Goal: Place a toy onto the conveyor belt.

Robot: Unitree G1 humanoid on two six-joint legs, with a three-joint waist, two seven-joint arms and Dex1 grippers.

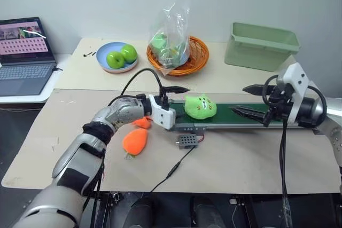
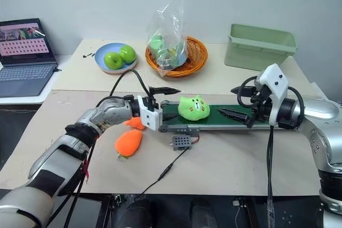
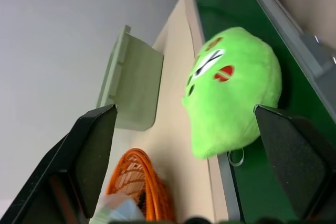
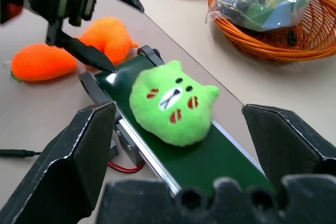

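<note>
While the counter (image 1: 256, 169) carries most items of the scene, the conveyor belt (image 1: 240, 117) lies across its middle, a long narrow dark green strip with grey side rails. At the far right corner stands a pale green bin (image 1: 260, 45). A laptop (image 1: 24, 57) sits open on a separate surface at the far left. An orange wicker basket (image 1: 196, 56) holding a clear plastic bag (image 1: 170, 33) of items occupies the far centre, and beside it, to the left, a blue plate (image 1: 107, 67) carries two green apples (image 1: 121, 56).

The left gripper (image 1: 172, 101) is positioned at the left end of the belt, with one black finger above the belt end and the other down at the roller. Its jaws stand wide apart and hold nothing. The right gripper (image 2: 235, 101) hovers over the right part of the belt, pointing toward the toy; its jaws are also spread wide and empty.

The toy (image 1: 200, 107) rests on the belt surface close to the left end, just beside the left gripper fingertips and clear of them, with its face turned toward the right gripper.

Two orange plush carrots (image 1: 134, 140) lie on the counter near the left end of the belt. A small grey box (image 1: 187, 141) with a black cable sits just in front of the belt rail.
</note>
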